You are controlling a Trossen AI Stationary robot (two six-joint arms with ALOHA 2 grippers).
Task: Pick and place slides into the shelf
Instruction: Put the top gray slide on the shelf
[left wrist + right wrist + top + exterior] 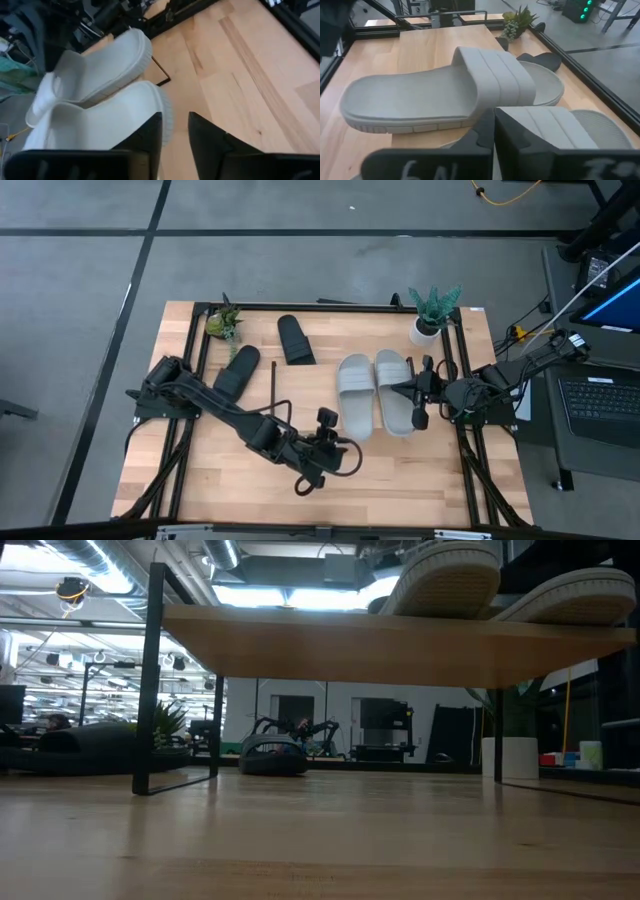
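Your right gripper (pixel 493 131) sits pinched shut beside the grey slides (pixel 375 392), already parked together on the shelf (pixel 320 320). Your left gripper (pixel 175 132) shows its fingers parted, holding nothing, so it's free for the black slides (pixel 295 339).

bare light-wood tabletop (pixel 420 480) lies open across the lower right of the high view. the two light grey slide sandals (pixel 374 392) fill the centre; two matte black slide sandals (pixel 294 339) and two small potted green plants (pixel 433 312) crowd the upper edge.
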